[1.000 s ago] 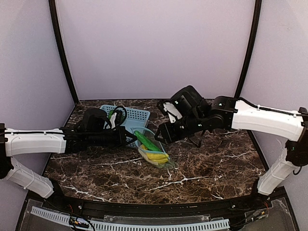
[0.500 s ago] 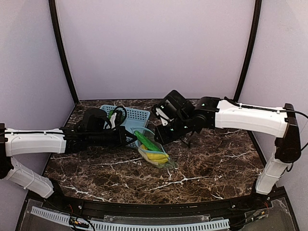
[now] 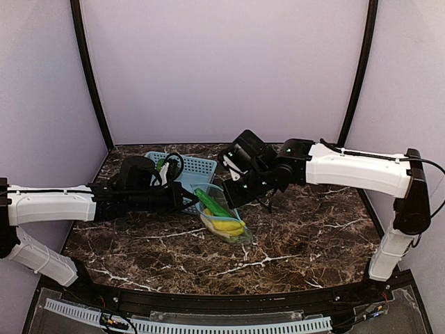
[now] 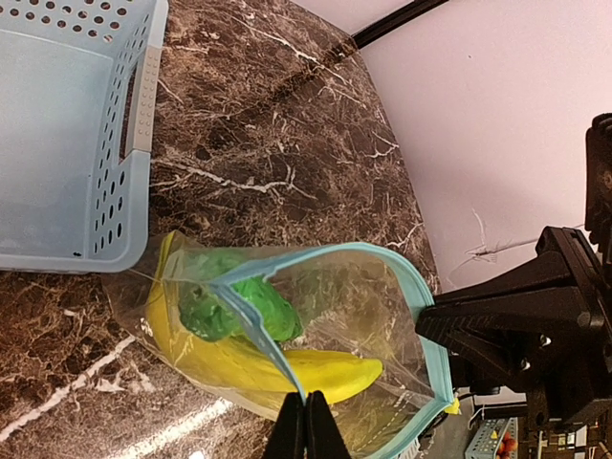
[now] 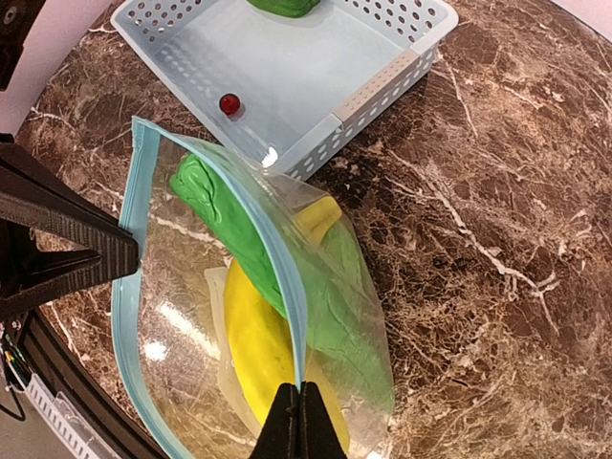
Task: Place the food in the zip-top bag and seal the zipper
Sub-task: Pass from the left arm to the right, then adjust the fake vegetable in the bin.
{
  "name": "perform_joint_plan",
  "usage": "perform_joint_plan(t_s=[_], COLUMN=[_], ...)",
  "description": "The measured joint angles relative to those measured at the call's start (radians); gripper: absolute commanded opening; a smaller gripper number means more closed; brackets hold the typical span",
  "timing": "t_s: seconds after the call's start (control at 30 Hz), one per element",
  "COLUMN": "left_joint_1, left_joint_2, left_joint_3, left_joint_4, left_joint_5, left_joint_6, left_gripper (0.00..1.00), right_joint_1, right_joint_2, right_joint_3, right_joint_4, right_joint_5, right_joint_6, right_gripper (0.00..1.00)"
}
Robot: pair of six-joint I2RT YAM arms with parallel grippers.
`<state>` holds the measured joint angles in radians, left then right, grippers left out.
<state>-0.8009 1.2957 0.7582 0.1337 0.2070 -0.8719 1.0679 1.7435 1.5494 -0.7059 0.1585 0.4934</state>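
The zip-top bag [image 3: 224, 223] lies on the marble table with its mouth held wide between both grippers. Inside are a yellow banana [image 4: 325, 371] [image 5: 256, 354] and a long green cucumber-like piece [image 4: 251, 301] [image 5: 215, 206]. My left gripper [image 4: 307, 402] [image 3: 195, 202] is shut on one lip of the light-blue zipper [image 4: 253, 325]. My right gripper [image 5: 298, 392] [image 3: 231, 202] is shut on the opposite lip of the zipper [image 5: 279, 277]. The two zipper lips stand apart. Another green piece of food [image 5: 282, 5] lies in the basket, mostly cut off.
A light-blue slotted basket [image 3: 199, 167] [image 5: 287, 67] [image 4: 57, 143] stands just behind the bag, with a small red ball [image 5: 229, 103] on its floor. Purple walls close in the back and sides. Each wrist view shows the other arm's black fingers [image 4: 497, 316] [image 5: 67, 239].
The right arm swung left and down to the bag, and its gripper closed from open onto the bag's lip. The left arm and the bag's contents stayed put.
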Motion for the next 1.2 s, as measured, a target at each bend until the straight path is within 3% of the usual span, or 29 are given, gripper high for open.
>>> perform_joint_plan(t_s=[0.2,0.33,0.47,0.6,0.8,0.97,1.2], left_joint_1=[0.0,0.0,0.009,0.072,0.305,0.439,0.544], left_joint_2=[0.0,-0.002,-0.033,-0.089,-0.09,0.065,0.377], left_joint_3=[0.013,0.031,0.055,0.099,0.228,0.362,0.485], left_joint_4=[-0.003,-0.034,-0.102,-0.212,-0.369,-0.45,-0.461], left_joint_5=[0.003,-0.002,-0.018,-0.008,0.044,0.073,0.087], left_joint_6=[0.014,0.042,0.088,0.146,0.295,0.44,0.516], left_gripper=[0.25,0.52,0.69,0.78,0.85,0.89,0.92], right_joint_1=[0.0,0.0,0.0,0.0,0.0,-0.002,-0.002], right_joint_2=[-0.007,-0.031,-0.051,-0.055,-0.055,-0.055,-0.055], right_joint_3=[0.0,-0.001,-0.007,-0.013,-0.022,-0.024,-0.024], right_joint_4=[-0.008,-0.016,-0.023,-0.026,-0.03,-0.03,-0.027], right_joint_5=[0.03,0.045,0.056,0.066,0.068,0.067,0.055], right_joint_6=[0.017,0.029,0.044,0.058,0.067,0.069,0.078], right_gripper=[0.0,0.0,0.0,0.0,0.0,0.0,0.0])
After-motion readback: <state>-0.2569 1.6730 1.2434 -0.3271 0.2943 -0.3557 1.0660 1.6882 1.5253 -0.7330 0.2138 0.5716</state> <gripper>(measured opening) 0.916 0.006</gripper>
